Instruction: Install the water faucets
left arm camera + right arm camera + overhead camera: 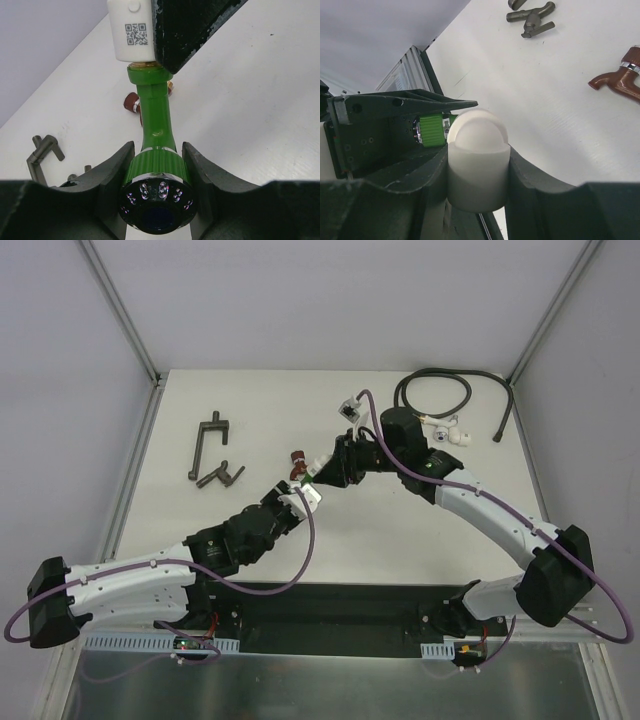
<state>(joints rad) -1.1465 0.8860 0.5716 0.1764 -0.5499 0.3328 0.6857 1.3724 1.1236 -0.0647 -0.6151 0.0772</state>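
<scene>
- Left gripper: clenched on the green faucet, one finger on each side of its ribbed green collar. The faucet's dark, silver-rimmed end points at the left wrist camera.
- Green faucet: held between the two grippers above the middle of the table. Its far end meets the white elbow fitting at a narrow brass-coloured ring. How far it is threaded in cannot be told.
- Right gripper: clamped on the white elbow fitting, with the rounded white body wedged between its fingers. The fitting carries a square printed code on one face.
- Red faucet: lies on its side on the table, just beyond and below the held pair and touched by neither gripper. It is dark red with a silver band near one end.
- Dark metal bracket: lies on the left half of the table, well apart from the grippers.
- Second dark metal piece: lies just in front of the bracket.
- Black hose: curled at the far right corner of the table. Its white end fittings lie inside the curve, near the right arm's wrist.
</scene>
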